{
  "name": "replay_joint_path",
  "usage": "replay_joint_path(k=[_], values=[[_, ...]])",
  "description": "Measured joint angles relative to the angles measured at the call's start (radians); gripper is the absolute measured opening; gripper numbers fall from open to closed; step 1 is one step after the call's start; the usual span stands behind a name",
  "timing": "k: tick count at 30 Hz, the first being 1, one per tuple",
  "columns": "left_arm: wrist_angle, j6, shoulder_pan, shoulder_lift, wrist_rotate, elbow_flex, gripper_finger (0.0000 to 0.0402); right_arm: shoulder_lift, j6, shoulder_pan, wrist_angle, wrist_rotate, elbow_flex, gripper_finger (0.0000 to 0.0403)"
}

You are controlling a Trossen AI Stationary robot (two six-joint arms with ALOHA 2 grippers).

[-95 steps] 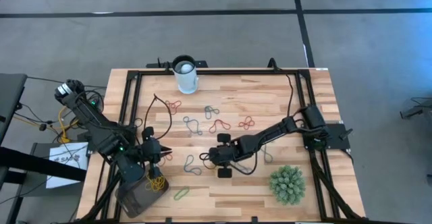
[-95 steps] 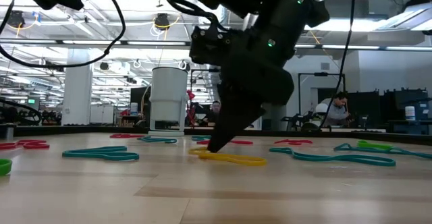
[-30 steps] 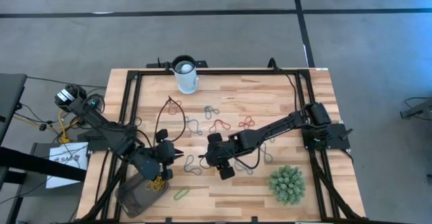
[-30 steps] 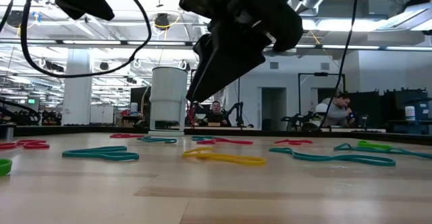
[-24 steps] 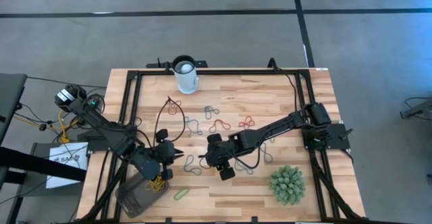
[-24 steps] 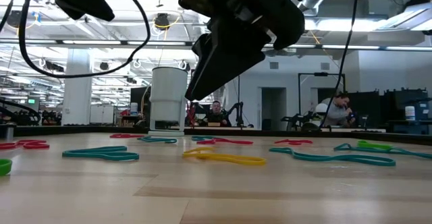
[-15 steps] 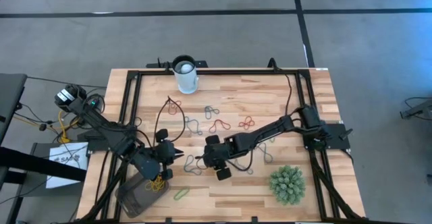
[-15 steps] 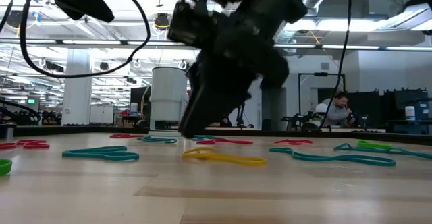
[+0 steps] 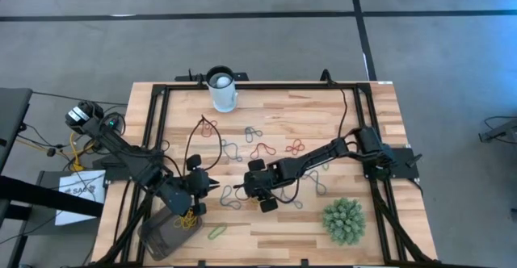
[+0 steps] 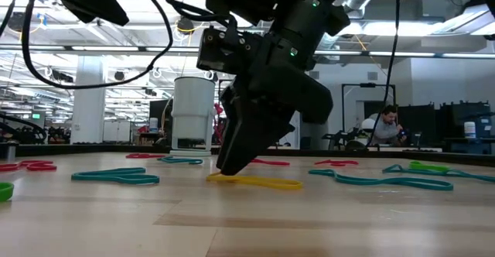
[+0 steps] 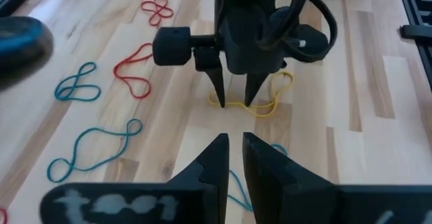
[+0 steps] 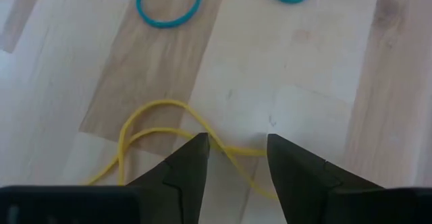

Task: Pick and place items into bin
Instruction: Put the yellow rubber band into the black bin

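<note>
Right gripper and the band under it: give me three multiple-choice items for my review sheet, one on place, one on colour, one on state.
1. Where is the right gripper?
A. Beside the white cup
B. Low over a band near the table's middle
C. Next to the plant ball

2. What colour is the band between its fingers?
A. Red
B. Green
C. Yellow

3. What state is the right gripper in?
A. Open, one finger on each side of the band
B. Shut on the band and holding it off the table
C. Shut on nothing

Answers: 1 B, the high view shows it at mid-table. 2 C, the right wrist view shows a yellow loop. 3 A, the band lies on the wood in the gap between the parted fingers. The left gripper waits by the bin.
</note>
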Motion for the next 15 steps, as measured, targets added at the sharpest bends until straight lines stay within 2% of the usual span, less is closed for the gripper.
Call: replay_joint_path(k=[5,8,15], values=[[0.001,0.0,0.0,0.0,0.001,0.0,0.0034,0.028,-0.001,0.0,0.007,-0.007,0.0,0.0136],[0.001,0.0,0.0,0.0,0.001,0.0,0.0035,0.04,-0.006,-0.002,0.005,-0.035,0.002,0.0114],[0.001,0.0,0.0,0.0,0.001,0.0,0.0035,0.034,-0.013,-0.002,0.015,-0.078,-0.003,0.0015]])
